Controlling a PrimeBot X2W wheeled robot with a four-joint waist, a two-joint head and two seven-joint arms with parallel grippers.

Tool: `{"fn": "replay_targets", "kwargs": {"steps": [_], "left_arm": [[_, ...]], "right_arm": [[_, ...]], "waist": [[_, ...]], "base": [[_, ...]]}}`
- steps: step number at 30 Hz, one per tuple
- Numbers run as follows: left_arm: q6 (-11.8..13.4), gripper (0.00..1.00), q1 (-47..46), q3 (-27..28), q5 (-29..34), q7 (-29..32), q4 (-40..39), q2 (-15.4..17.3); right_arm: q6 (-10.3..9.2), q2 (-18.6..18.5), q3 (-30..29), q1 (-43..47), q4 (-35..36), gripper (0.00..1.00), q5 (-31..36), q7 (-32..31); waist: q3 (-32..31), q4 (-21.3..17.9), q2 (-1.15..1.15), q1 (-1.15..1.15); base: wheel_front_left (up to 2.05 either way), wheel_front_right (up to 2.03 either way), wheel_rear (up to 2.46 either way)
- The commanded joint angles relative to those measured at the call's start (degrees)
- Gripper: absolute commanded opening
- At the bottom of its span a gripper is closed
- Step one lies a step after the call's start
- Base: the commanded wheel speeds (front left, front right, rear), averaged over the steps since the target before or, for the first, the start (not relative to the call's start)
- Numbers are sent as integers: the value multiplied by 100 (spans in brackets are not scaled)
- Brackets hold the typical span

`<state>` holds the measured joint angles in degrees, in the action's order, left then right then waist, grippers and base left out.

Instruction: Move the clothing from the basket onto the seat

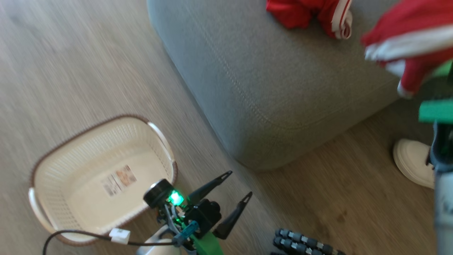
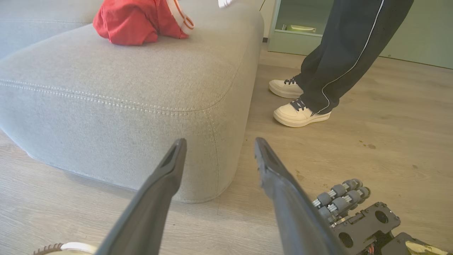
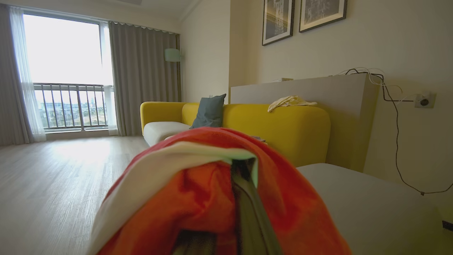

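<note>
the head camera looks steeply down: seat [image 1: 283, 88] at 1 o'clock, basket [image 1: 106, 122] at 7. the left wrist camera sits higher than the seat, slanted down and close on the seat's corner; both share seat, lying garment [image 1: 304, 14] and shoe [image 1: 412, 163]. the right wrist camera faces level toward a sofa [image 3: 276, 127], held garment [image 3: 198, 198] right against it.

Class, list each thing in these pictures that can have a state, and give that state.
Basket: upright, empty.
First garment: crumpled, lying on the seat.
Second garment: gripped, held in the air.
Left pincer: open, empty.
Right pincer: shut on the second garment.
</note>
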<state>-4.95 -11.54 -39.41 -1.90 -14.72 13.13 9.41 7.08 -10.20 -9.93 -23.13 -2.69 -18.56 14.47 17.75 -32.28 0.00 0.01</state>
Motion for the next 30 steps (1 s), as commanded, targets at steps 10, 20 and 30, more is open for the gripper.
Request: {"fn": "replay_targets", "kwargs": {"steps": [10, 20, 30], "left_arm": [[51, 100, -87, 227, 144, -28, -516, 410], [120, 100, -101, 249, 180, -28, -688, 614], [164, 100, -227, 231, 191, -28, -796, 688]], "right_arm": [[41, -671, -86, -2180, -867, 0, 54, 52], [41, -1117, -146, -3566, -2846, 0, 106, 52], [41, -1379, 164, -4710, -5037, 0, 54, 17]], "waist": [[1047, 155, 0, -1], [1401, 509, 0, -1], [1766, 830, 0, -1]], "base": [[0, 0, 0], [0, 0, 0], [0, 0, 0]]}}
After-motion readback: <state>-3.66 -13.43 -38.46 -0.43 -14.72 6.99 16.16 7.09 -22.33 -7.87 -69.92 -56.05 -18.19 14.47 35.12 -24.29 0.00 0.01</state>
